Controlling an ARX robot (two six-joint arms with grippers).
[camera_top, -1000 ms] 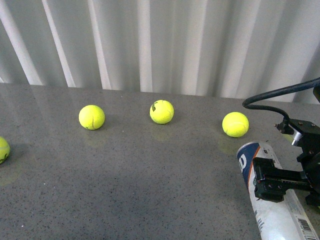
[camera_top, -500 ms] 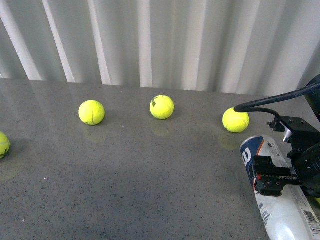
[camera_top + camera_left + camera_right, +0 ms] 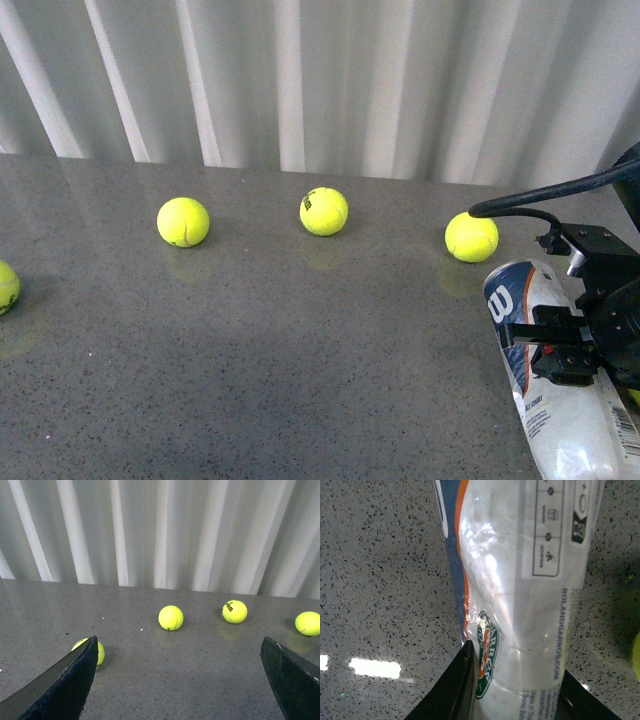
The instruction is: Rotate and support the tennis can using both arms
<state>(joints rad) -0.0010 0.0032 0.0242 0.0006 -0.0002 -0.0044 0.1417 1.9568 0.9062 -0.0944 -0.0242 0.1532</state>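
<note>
Clear plastic tennis can (image 3: 565,420) is lying on the grey table (image 3: 250,380) at the near right, the right gripper (image 3: 555,345) pinching it across the label; the right wrist view is showing black fingers (image 3: 452,690) pressing on either side. Against a second ago, the can is rolling about its long axis and its barcode is creeping toward the outer edge, so I judge rotation underway. Left gripper (image 3: 178,645) is hanging empty, jaws spread wide, giving no support yet; tennis balls (image 3: 324,211) are sitting beyond.
</note>
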